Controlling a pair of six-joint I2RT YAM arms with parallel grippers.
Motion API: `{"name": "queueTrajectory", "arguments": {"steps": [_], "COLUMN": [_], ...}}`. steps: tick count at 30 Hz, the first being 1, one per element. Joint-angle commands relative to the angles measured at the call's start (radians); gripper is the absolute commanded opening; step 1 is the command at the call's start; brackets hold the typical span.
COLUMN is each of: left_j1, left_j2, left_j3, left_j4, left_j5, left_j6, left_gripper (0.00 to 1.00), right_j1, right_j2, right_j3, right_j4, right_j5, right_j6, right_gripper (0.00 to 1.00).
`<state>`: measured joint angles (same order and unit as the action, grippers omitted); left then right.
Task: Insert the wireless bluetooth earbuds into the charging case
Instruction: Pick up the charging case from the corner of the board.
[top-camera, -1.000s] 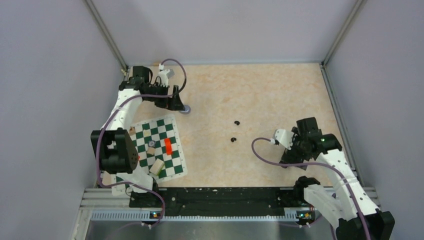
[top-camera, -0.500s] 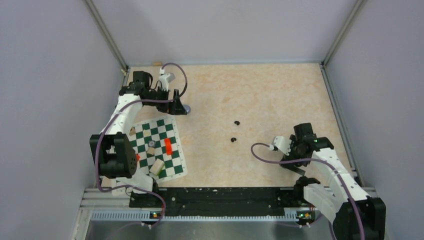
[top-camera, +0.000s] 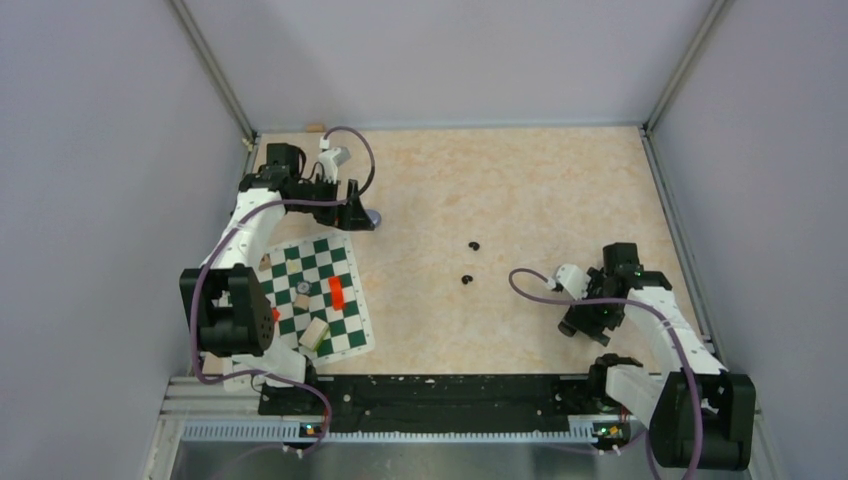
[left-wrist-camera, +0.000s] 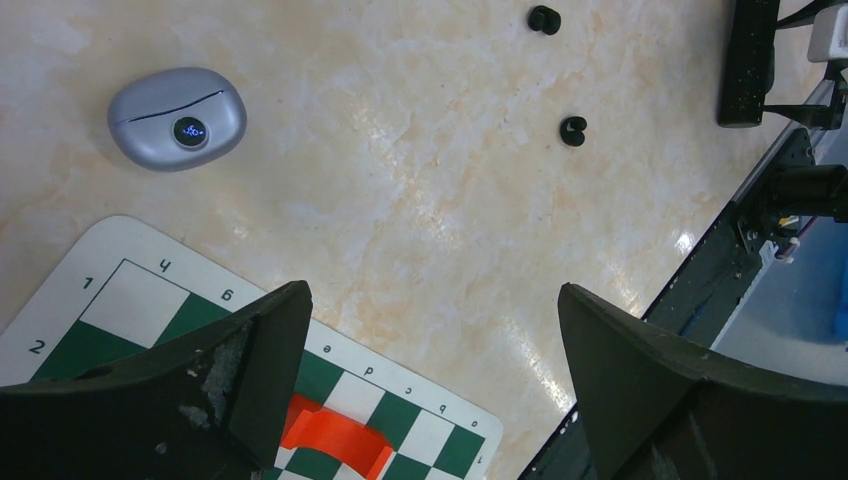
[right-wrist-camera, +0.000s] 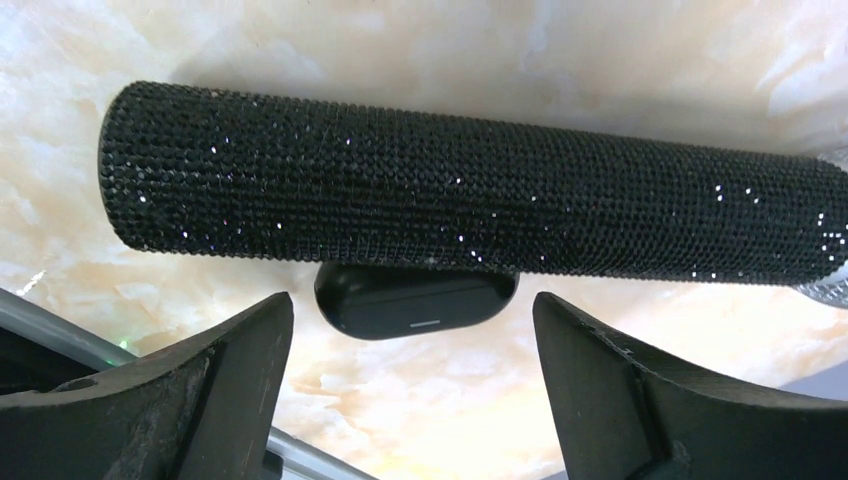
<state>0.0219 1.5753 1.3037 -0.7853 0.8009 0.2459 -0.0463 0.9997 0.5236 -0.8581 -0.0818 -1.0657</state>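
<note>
Black, wide-spread and empty, the right gripper (right-wrist-camera: 410, 335) has come down at the near side of the table (top-camera: 560, 170). It now hangs over a glittery black cylinder (right-wrist-camera: 470, 185) and a small black oval case (right-wrist-camera: 415, 300), away from the two black earbuds (top-camera: 474, 245) lying mid-table. The left gripper (left-wrist-camera: 432, 320), equally agape and empty, has stayed near the closed grey-lavender charging case (left-wrist-camera: 177, 117), so apparently nothing is loaded yet.

top camera looks down on the whole table (top-camera: 520, 190); wrist cameras sit close (left shares chessboard (top-camera: 347, 266)).
</note>
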Motion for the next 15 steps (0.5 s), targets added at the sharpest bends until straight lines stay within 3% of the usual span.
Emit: {"name": "queueTrajectory", "arguments": {"steps": [1, 8, 15], "left_j1": [0.005, 0.004, 0.004], "left_j2": [-0.035, -0.031, -0.037], "left_j3": [-0.006, -0.006, -0.008], "left_j4": [0.026, 0.026, 0.026], "left_j5": [0.027, 0.029, 0.031], "left_j6": [0.010, 0.010, 0.011], "left_gripper": [0.99, 0.99, 0.99], "right_j1": [-0.012, -0.012, -0.012], "right_j2": [0.014, -0.006, -0.010], "right_j3": [0.026, 0.011, -0.008], "right_j4": [0.034, 0.059, 0.065], "right_j5": [-0.073, -0.083, -0.078], "right_j6": [-0.022, -0.024, -0.031], "right_gripper": [0.86, 0.76, 0.74]}}
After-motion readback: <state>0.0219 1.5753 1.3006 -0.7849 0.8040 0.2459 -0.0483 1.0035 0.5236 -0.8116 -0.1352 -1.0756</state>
